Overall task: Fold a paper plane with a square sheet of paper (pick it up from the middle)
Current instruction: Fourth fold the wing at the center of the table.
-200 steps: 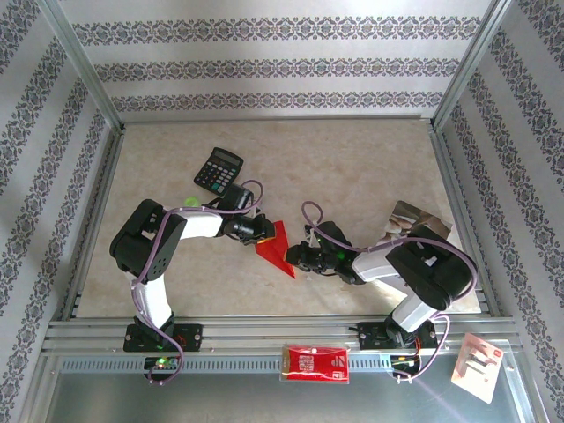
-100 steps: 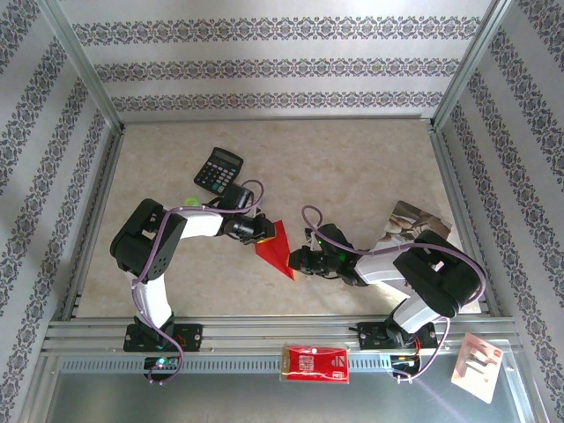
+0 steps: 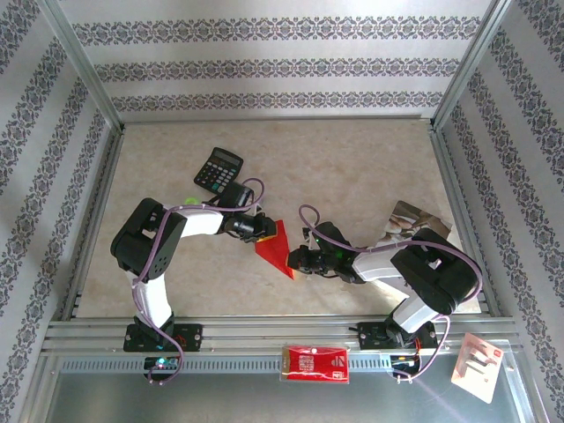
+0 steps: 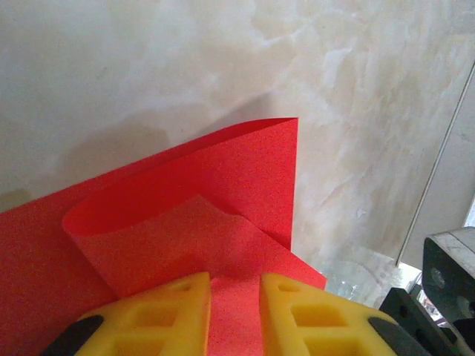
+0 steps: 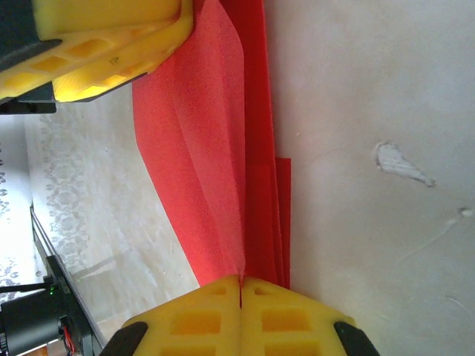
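Pinching folded red paper [image 5: 215, 148] at near edge: right end effector [image 5: 240, 282] clamped fully closed, paper stretching ahead of fingertips. Left end effector [image 4: 234, 285] slightly parted, gripping nothing; curled paper flap just ahead, layers beneath, on bench [image 4: 185, 59].

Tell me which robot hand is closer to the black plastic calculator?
Left. The left gripper is at the far edge of the red folded paper, just this side of the black plastic calculator. The right gripper pinches the paper's near end, farther away.
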Tool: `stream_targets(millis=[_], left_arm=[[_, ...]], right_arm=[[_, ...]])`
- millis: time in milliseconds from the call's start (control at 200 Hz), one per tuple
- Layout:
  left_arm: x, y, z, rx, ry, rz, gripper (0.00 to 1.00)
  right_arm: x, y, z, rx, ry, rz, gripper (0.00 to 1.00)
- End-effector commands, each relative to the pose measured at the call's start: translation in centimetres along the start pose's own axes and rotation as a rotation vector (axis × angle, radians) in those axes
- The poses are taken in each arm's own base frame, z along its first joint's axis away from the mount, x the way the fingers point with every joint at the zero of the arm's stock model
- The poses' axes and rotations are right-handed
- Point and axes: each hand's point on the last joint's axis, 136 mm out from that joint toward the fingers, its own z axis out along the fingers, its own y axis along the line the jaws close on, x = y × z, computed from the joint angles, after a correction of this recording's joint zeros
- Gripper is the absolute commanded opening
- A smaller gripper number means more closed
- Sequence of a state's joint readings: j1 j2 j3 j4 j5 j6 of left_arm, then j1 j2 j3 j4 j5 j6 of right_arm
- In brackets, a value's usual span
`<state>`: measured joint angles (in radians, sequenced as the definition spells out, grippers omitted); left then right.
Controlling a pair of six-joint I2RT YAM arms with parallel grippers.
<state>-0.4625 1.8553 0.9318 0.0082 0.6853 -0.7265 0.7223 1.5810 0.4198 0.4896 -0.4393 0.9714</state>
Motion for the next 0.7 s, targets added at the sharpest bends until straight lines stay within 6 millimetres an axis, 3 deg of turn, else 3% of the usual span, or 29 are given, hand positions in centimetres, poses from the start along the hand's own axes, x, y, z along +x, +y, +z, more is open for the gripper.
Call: stream_targets(millis=[0, 160, 405, 580, 699], left_arm=[[-0.6, -1.6, -1.9, 0.046, -0.042, 0.007, 0.25], [0.4, -3.3, -2.6, 0.088, -0.043, 0.034, 0.29], [1.6, -4.7, -1.4, 0.146, -0.005, 0.055, 0.32], [0.3, -3.4, -0.6, 0.109, -0.021, 0.039, 0.32], [0.2, -1.4, -0.1, 0.059, -0.017, 0.01, 0.29]], right_arm=[[0.4, -0.2, 0.0, 0.008, 0.019, -0.008, 0.0], [0.3, 0.0, -0.1, 0.003, 0.015, -0.007, 0.0], [0.3, -0.1, 0.1, 0.008, 0.019, -0.004, 0.0], [0.3, -0.1, 0.0, 0.007, 0.016, -0.005, 0.0], [0.3, 0.0, -0.1, 0.004, 0.015, -0.007, 0.0]])
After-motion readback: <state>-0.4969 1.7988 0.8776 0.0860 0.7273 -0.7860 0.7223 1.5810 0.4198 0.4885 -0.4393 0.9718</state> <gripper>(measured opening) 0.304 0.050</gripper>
